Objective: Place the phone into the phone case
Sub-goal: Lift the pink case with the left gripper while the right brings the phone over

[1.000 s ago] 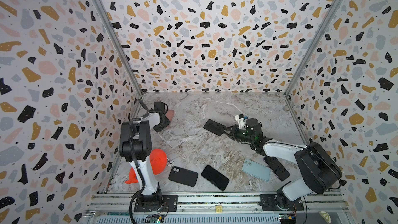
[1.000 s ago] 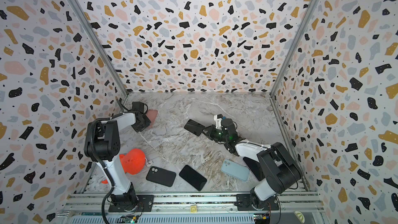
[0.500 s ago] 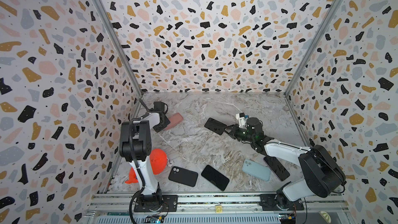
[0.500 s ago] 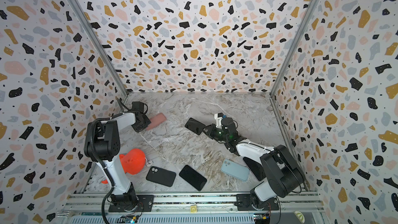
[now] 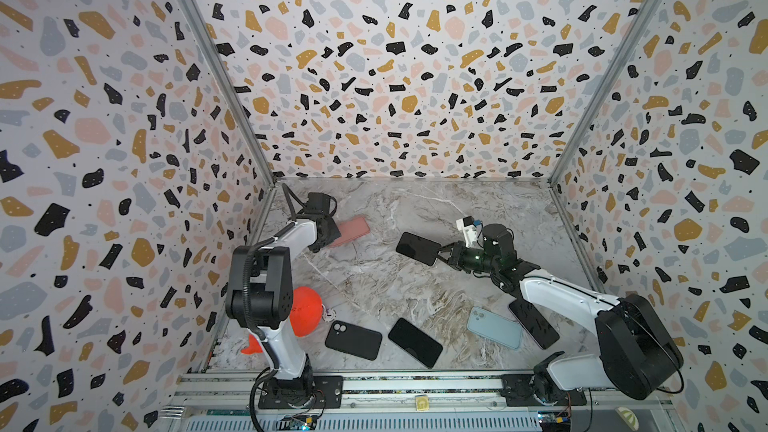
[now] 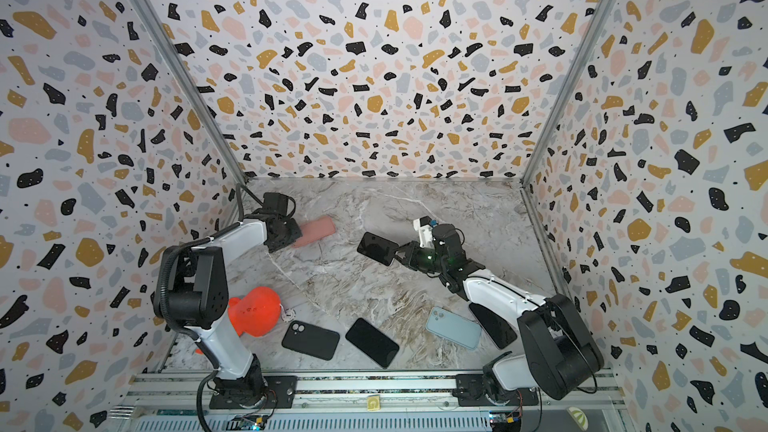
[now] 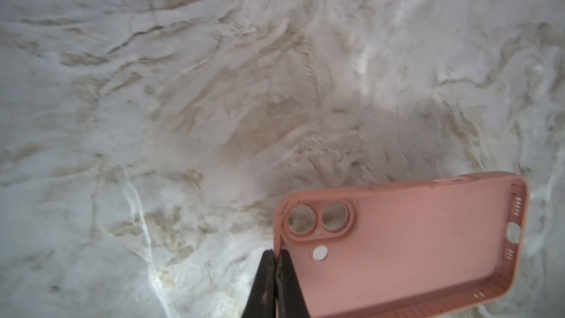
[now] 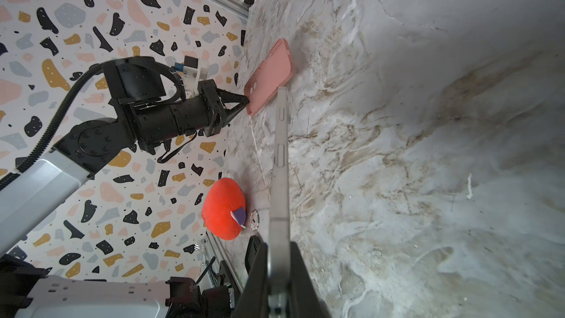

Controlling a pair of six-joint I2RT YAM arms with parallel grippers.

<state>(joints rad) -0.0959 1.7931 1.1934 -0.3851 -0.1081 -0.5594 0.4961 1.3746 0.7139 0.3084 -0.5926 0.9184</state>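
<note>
The pink phone case [image 5: 351, 229] [image 6: 316, 229] is at the back left of the marble table. My left gripper [image 5: 333, 238] [image 6: 296, 238] [image 7: 276, 252] is shut on its rim at the camera-hole end. The left wrist view shows the case [image 7: 412, 240] empty, hollow side towards the camera. Near the table's middle my right gripper [image 5: 440, 257] [image 6: 399, 255] [image 8: 279, 249] is shut on one end of a black-screened phone [image 5: 417, 248] [image 6: 377, 248]. The phone juts out left above the table. It shows edge-on [image 8: 281, 163] in the right wrist view, a gap away from the case [image 8: 272, 74].
An orange plush [image 5: 305, 315] lies by the left arm's base. Along the front lie a black case [image 5: 353, 339], a black phone [image 5: 414, 342], a light blue phone [image 5: 494, 327] and a dark phone [image 5: 534, 324] partly under the right arm. Speckled walls close three sides.
My left gripper has shut on the pink case's rim. The case now reaches further right from the gripper and shows more of its length. The right arm and phone have barely moved.
</note>
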